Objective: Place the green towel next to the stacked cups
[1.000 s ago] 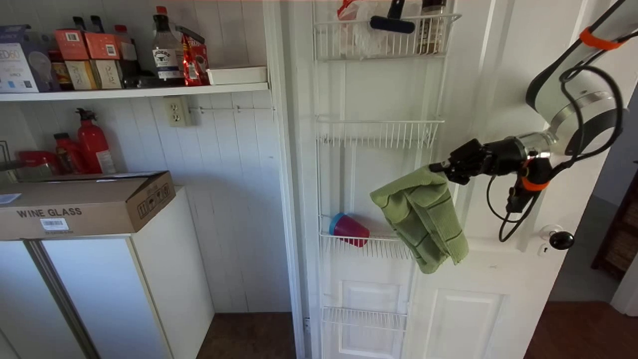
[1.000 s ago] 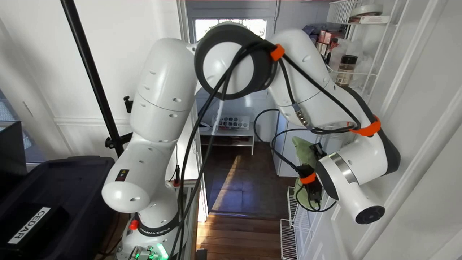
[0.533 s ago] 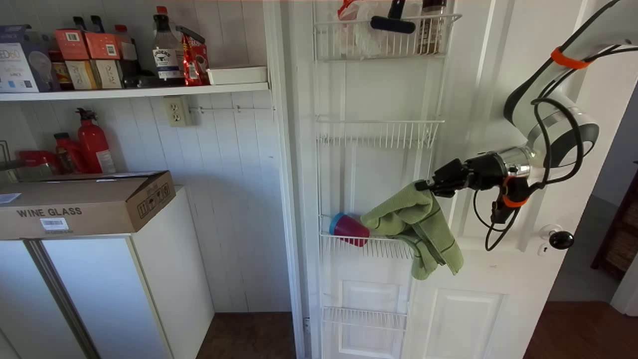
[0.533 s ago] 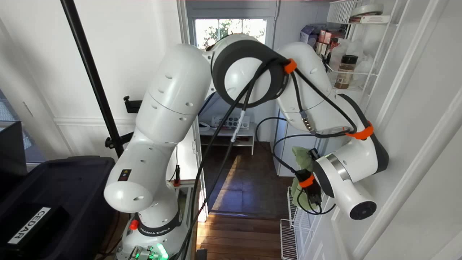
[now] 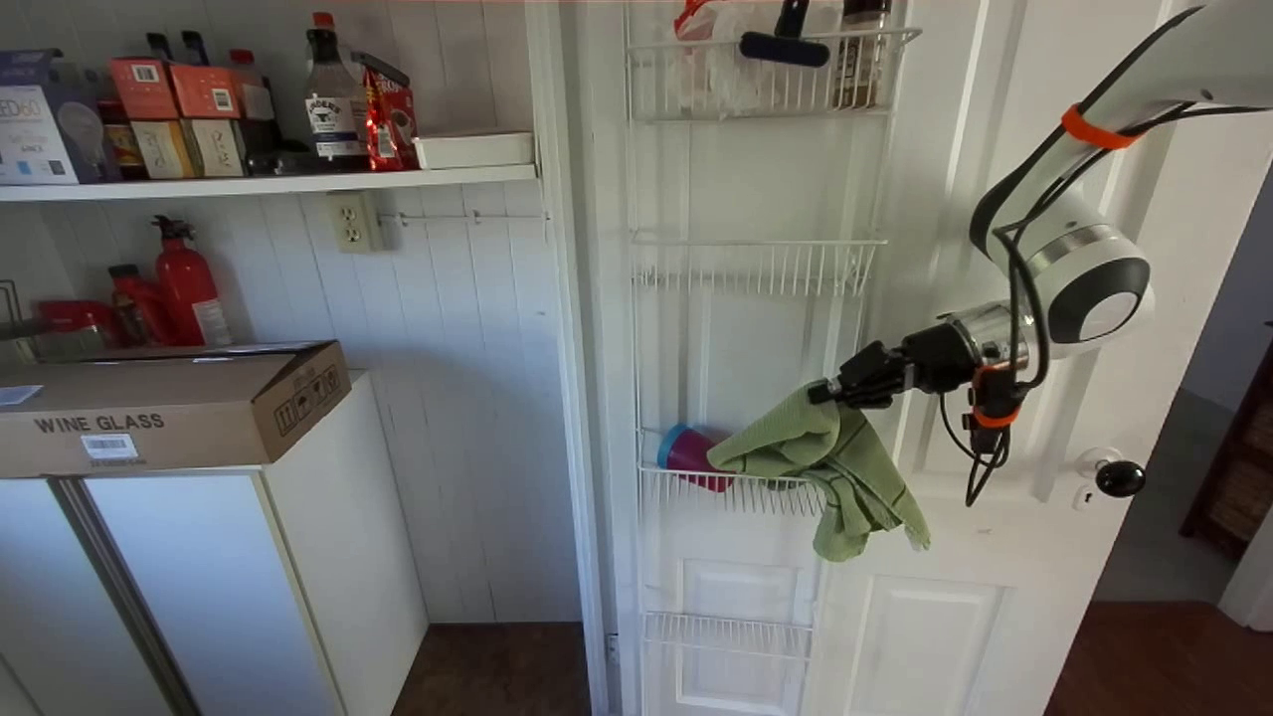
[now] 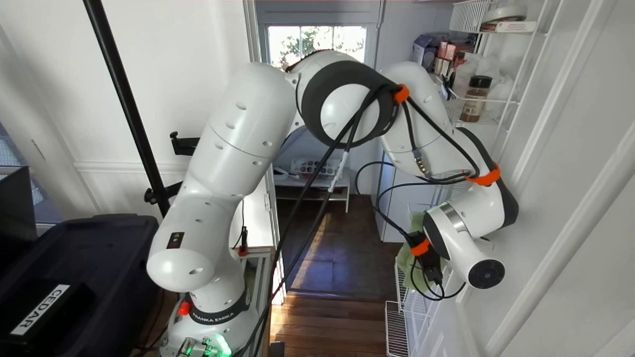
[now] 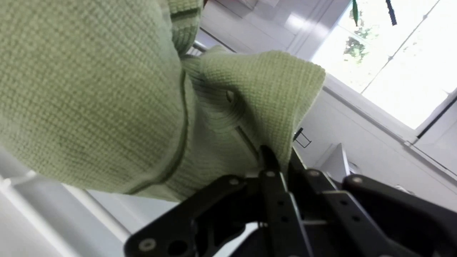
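In the upper right of an exterior view, my arm (image 5: 1069, 214) has come down and leftward, bringing to the wire surface (image 5: 751, 497) just below centre the green towel (image 5: 840, 462), its top pinched in my nearly closed pincer (image 5: 819, 392). Placement looks close: the towel's left end now hides the right side of the stacked cups (image 5: 686, 450). Whether they touch I can't tell; the wrist view is mostly towel, no cups visible.

In exterior views, the carton (image 5: 169, 410) at nine o'clock reads "WINE GLASS"; a box (image 5: 50, 119) at ten, "ED60"; a case (image 6: 44, 310) at eight, "CEDAR"; the arm base (image 6: 216, 326) at seven, "FRANKA EMIKA".
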Robot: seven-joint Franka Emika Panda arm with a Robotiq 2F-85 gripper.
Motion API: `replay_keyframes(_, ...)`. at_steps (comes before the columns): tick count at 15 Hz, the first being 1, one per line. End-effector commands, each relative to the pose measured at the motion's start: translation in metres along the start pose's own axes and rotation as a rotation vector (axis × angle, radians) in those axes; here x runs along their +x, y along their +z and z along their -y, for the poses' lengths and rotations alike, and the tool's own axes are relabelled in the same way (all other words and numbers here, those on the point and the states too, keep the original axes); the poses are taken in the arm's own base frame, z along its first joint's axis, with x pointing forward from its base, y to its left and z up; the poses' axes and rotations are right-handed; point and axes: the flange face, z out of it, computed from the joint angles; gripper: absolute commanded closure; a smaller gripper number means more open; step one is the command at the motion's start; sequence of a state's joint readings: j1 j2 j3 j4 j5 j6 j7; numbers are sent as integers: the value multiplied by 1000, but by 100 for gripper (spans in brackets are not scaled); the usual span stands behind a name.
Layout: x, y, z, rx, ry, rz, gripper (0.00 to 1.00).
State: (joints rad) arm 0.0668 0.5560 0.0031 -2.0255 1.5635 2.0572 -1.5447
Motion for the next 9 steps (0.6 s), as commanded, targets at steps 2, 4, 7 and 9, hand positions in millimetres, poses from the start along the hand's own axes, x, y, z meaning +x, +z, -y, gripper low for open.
replay_keyframes(2, 7, 11, -5, -98, 33, -31, 98)
replay_keyframes(4, 7, 9, -4, -122, 60, -28, 98)
replay_keyframes(7, 8, 3, -1, -156, 117, -46, 65)
replay_keyframes(9, 10, 1, 3, -149, 144, -51, 55)
